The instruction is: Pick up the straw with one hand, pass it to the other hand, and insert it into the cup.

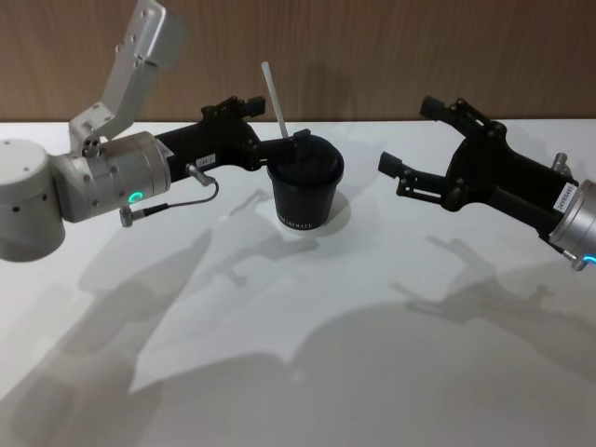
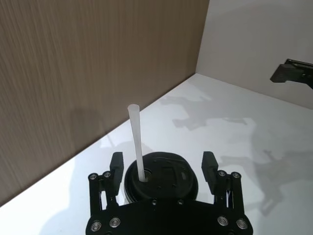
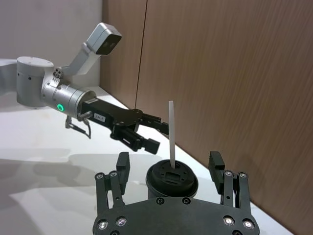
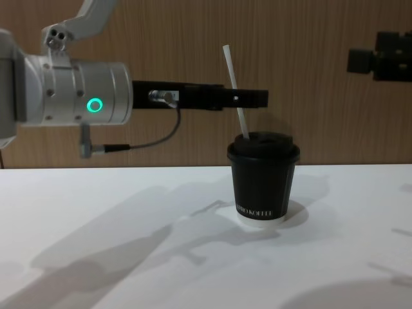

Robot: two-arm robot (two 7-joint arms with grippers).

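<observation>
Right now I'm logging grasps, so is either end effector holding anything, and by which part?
Nothing is held. The thin white plastic straw stands in the lidded black paper cup; left end effector and right end effector are both open.

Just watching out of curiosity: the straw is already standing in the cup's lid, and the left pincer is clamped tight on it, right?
Not quite. The straw does stand in the cup, but the left pincer is open, its fingers apart on either side of the lid, as the left wrist view shows.
</observation>
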